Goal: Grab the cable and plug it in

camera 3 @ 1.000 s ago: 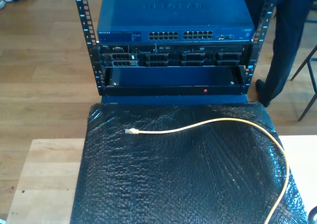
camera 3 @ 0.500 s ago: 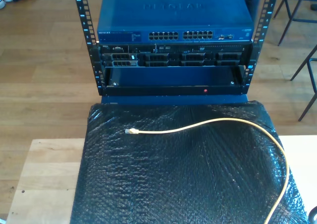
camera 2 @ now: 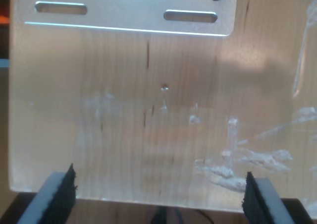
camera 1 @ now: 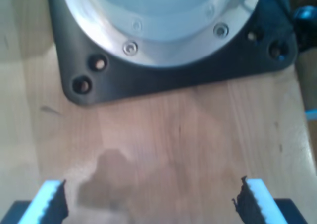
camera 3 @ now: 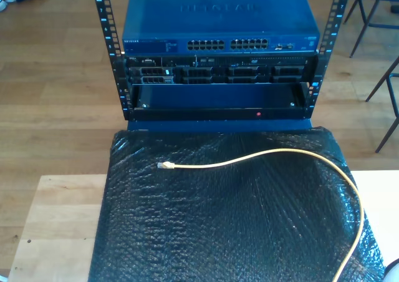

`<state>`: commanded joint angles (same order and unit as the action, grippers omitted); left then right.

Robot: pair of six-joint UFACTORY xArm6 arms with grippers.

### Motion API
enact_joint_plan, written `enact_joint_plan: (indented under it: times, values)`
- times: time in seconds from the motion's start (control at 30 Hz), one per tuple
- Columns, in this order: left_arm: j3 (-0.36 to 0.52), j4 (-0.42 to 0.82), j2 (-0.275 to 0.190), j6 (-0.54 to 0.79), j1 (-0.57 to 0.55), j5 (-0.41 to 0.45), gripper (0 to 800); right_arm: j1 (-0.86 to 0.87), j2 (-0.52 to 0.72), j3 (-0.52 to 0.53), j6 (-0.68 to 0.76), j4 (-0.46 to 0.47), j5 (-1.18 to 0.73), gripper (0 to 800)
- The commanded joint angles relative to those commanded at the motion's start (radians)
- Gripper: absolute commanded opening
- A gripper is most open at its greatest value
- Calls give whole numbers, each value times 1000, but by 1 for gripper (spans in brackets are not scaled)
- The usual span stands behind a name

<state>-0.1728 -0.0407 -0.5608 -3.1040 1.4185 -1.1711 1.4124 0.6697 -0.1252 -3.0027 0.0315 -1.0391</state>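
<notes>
The yellow cable (camera 3: 274,154) runs off the exterior view's bottom edge near the exterior view's right, so we cannot see its far end. Its plug (camera 3: 165,165) is too small for us to make out any detail. The writing on top of the blue switch (camera 3: 218,20) is too faint to read, and its ports are too small to count. In the first wrist view the black base plate (camera 1: 163,70) is cut off by the picture's edge. In the second wrist view the metal plate (camera 2: 129,11) is likewise cut off.

cable (camera 3: 274,151): 1 | plug (camera 3: 165,166): 1 | network switch (camera 3: 218,21): 1 | rack (camera 3: 215,76): 1 | black mat (camera 3: 230,226): 1
</notes>
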Motion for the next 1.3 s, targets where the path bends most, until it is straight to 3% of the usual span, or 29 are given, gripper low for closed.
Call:
enact_joint_plan:
  times: [0.37,0.63,0.9,1.3]
  values:
    - [-63,0,-20,-2,-3,-84,800,-3,-6,-160,124,-11,-143,800]
    - [-152,-5,-23,-46,-18,-221,799,-11,-26,-267,259,-34,-176,800]
    - [-239,-6,-29,-222,-195,-319,800,-114,-60,-368,404,-104,-250,800]
    - [-284,-52,-26,-479,-427,-330,799,-324,-110,-450,689,-104,-311,800]
